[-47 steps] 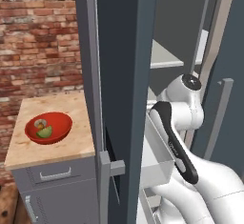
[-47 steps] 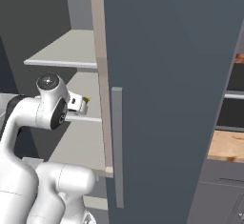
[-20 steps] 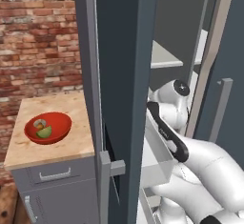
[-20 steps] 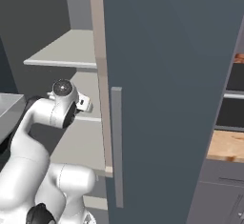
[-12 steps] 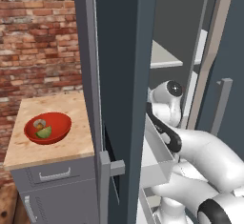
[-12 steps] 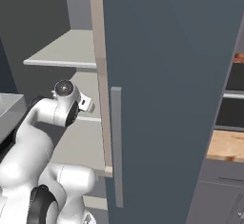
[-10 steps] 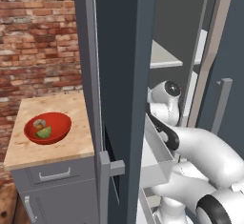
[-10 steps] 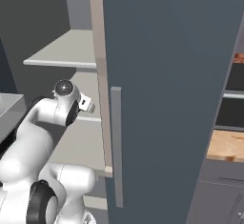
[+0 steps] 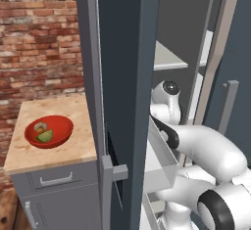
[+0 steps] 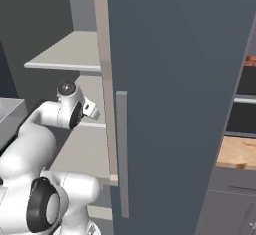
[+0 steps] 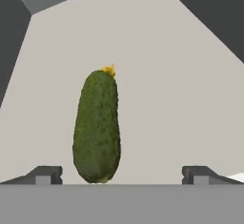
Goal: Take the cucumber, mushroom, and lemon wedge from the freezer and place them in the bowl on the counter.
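Inside the freezer [image 9: 122,53], the gripper [image 11: 121,173] has its fingers spread fully apart, holding nothing. The cucumber [image 11: 96,127] lies lengthwise between them, positioned for a grasp across its width.

Cucumber [image 11: 97,128] lying on freezer shelf [image 11: 181,89], between spread claw [image 11: 121,174] tips; bowl [image 9: 49,131] on desk [image 9: 54,150], left of freezer [image 9: 125,77].

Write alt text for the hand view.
A dark green cucumber lies on a pale grey freezer shelf, lengthwise between the open gripper tips, untouched. A small yellow tip marks its far end.
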